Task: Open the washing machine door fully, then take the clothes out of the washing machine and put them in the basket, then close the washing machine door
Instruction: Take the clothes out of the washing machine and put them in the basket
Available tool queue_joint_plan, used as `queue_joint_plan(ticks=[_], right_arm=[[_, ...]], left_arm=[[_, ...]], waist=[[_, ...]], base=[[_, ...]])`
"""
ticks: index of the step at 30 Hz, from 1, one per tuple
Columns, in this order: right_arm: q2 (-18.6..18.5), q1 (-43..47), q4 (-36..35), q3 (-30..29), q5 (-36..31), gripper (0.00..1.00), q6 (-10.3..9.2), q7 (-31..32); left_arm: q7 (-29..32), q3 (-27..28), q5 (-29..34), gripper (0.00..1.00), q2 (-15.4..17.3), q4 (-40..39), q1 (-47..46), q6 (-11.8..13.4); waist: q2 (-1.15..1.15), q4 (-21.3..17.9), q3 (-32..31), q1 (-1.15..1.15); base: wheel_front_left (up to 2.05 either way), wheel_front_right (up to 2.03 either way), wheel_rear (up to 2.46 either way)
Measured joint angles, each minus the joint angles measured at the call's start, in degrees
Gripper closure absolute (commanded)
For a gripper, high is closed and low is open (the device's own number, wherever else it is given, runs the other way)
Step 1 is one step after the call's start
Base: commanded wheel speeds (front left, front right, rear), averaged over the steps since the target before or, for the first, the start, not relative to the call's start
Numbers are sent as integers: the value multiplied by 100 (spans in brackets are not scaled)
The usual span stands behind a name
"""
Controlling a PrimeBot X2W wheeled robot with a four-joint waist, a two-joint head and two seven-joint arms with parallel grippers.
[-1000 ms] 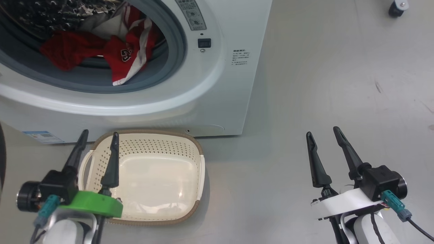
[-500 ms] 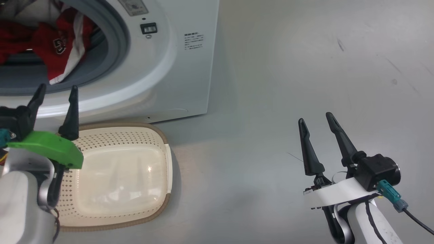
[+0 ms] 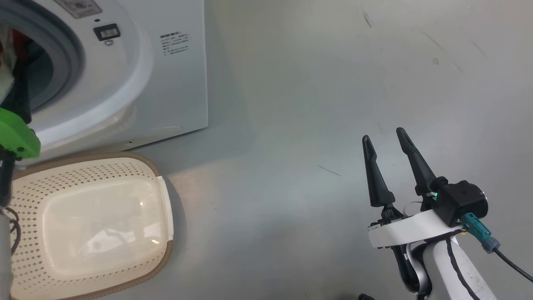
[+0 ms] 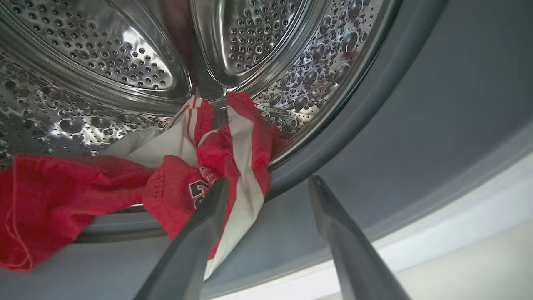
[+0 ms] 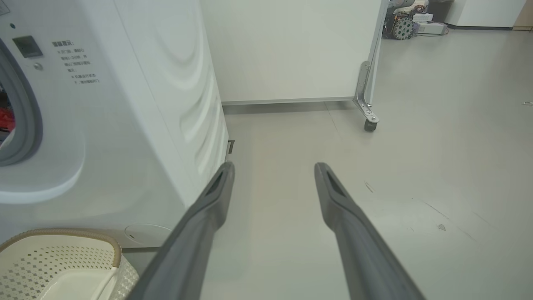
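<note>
The white washing machine (image 3: 137, 75) stands at the upper left of the head view, its grey-ringed mouth open; the door is out of view. In the left wrist view the red and white clothes (image 4: 216, 166) lie at the drum's front lip, spilling over the grey seal. My left gripper (image 4: 266, 183) is open at the mouth, one finger in front of the hanging garment, nothing held. The cream basket (image 3: 89, 225) sits empty on the floor below the mouth. My right gripper (image 3: 383, 137) hangs open over bare floor to the right, holding nothing.
A white panel on a castor (image 5: 368, 125) stands behind the machine's right side. Equipment (image 5: 406, 25) sits in the far corner of the room. Grey floor (image 3: 312, 104) stretches to the right of the machine and the basket (image 5: 50, 262).
The head camera has swung right, so machine and basket slid left in its view. My left gripper has moved toward the machine's mouth and left the head view except its green mount. Both grippers stay open.
</note>
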Motion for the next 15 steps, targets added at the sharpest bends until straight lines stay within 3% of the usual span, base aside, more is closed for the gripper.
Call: queue_joint_plan(ticks=[15], right_arm=[[22,-127,-36,56,60,0,-13,0]], left_arm=[[644,211,-171,0,296,960,-808,103]], waist=[[0,-377,333,0]], base=[[0,0,0]])
